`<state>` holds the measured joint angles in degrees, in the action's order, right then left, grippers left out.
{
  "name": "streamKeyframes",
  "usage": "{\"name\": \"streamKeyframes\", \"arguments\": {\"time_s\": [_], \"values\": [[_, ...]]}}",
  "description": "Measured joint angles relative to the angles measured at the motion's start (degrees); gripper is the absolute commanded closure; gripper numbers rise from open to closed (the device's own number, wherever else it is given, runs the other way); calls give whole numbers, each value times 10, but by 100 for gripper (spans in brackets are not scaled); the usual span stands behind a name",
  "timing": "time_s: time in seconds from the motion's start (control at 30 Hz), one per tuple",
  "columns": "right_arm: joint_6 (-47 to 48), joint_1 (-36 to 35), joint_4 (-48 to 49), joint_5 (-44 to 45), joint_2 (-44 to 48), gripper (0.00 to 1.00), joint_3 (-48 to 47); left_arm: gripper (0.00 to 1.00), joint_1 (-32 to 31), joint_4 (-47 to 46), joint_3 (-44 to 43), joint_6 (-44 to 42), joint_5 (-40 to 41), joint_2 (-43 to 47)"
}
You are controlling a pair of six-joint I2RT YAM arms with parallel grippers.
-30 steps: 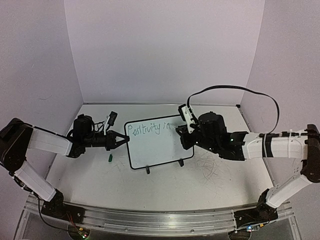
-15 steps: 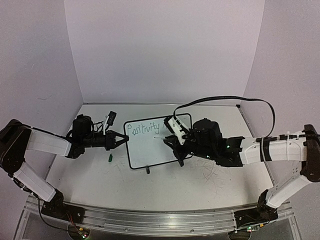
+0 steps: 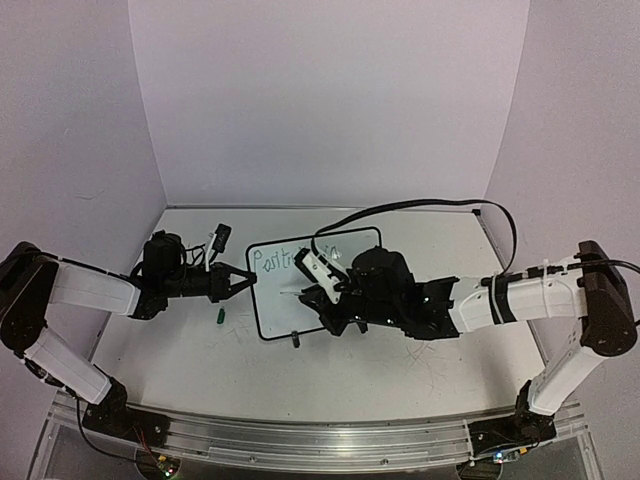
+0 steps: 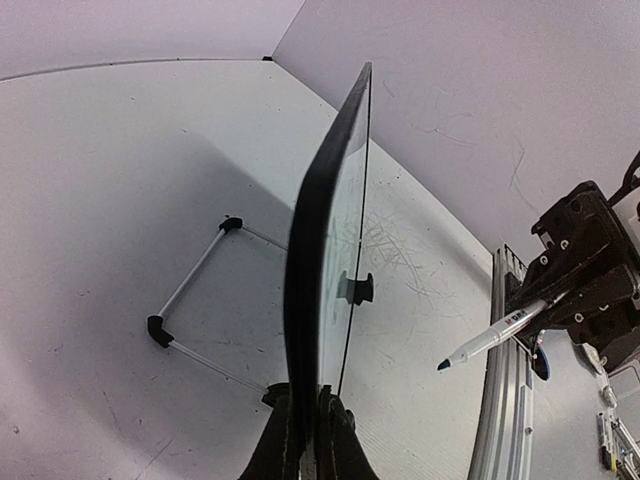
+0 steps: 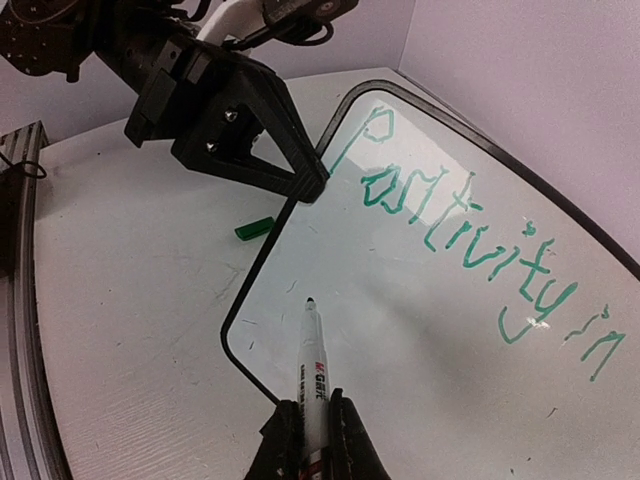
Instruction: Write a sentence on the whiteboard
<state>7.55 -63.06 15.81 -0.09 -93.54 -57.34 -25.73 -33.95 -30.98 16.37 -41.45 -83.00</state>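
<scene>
Tabletop (image 3: 420,375): whiteboard (image 3: 272,302), green sentence (image 5: 460,240) "Positivity in" (thin letters); left tool (image 3: 251,282) clamps it, right tool (image 5: 310,425) grips marker (image 5: 313,352).

We found the whiteboard (image 5: 430,330) glossy and smooth, the counter (image 5: 120,300) matt white and scuffed, the marker (image 5: 315,368) shiny plastic.

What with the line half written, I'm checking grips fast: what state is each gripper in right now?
Left gripper: closed on the edge of the whiteboard.
Right gripper: closed on the marker.
</scene>
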Motion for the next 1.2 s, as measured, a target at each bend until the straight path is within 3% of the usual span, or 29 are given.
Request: {"name": "streamKeyframes", "arguments": {"time_s": [0.43, 0.7, 1.0, 1.2], "values": [[6, -7, 15, 25, -20, 100, -17, 100, -1, 0, 0, 1, 2, 0], [6, -3, 62, 149, 16, 100, 30, 100, -1, 0, 0, 1, 2, 2], [-17, 115, 77, 138, 153, 100, 117, 100, -1, 5, 0, 1, 7, 8], [-24, 142, 76, 111, 168, 100, 124, 100, -1, 5, 0, 1, 7, 8]]}}
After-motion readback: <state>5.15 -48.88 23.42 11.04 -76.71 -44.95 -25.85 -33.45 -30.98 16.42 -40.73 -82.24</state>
